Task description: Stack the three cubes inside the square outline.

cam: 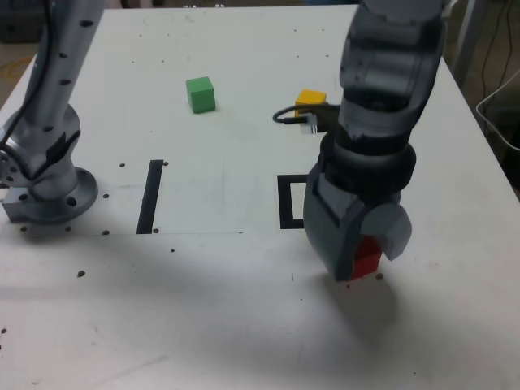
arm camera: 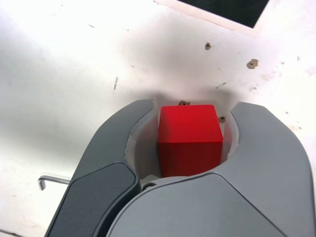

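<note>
The red cube (cam: 367,258) (arm camera: 190,140) is held a little above the white table just in front of the square outline (cam: 288,203), whose right part is hidden behind the arm. My gripper (cam: 361,262) (arm camera: 192,109) points down over the cube, its grey jaws pressed against two opposite sides, shut on it. The green cube (cam: 200,94) stands alone at the back, left of centre in the exterior view. The yellow cube (cam: 309,100) sits at the back, partly hidden by the arm.
A straight black strip (cam: 150,197) lies left of the outline in the exterior view. The arm's base (cam: 49,191) is bolted at the left edge. A black cable plug (cam: 292,119) juts from the arm. A small hex key (arm camera: 52,181) lies near the gripper.
</note>
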{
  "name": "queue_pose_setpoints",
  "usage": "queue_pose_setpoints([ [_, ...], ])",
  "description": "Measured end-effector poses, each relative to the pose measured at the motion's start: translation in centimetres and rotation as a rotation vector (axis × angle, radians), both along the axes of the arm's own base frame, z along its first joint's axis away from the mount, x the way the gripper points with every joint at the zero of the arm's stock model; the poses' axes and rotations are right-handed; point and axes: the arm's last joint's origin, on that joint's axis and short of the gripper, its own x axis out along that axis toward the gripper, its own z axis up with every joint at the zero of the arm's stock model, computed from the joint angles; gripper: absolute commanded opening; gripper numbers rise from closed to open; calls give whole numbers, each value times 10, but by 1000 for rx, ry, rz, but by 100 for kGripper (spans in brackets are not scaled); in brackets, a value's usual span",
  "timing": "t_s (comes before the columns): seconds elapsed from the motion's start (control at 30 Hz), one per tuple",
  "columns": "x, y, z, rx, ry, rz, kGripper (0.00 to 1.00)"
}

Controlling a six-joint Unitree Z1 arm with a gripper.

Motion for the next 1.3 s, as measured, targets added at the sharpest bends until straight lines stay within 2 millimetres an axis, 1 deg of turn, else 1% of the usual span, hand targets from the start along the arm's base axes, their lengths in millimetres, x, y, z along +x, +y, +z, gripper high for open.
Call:
queue_pose_setpoints([
  [0.1, -5, 6, 4, 14, -12, -42, 35],
  [0.27, -17, 22, 12, 26, -24, -136, 35],
  [0.43, -32, 34, 12, 40, 0, -208, 35],
  [0.57, -41, 50, 10, 43, 17, -240, 35],
  [0.7, -46, 64, 11, 45, 22, -254, 35],
  [1.03, -45, 95, 9, 39, 38, -254, 35],
  [1.3, -40, 108, 6, 33, 37, -264, 35],
])
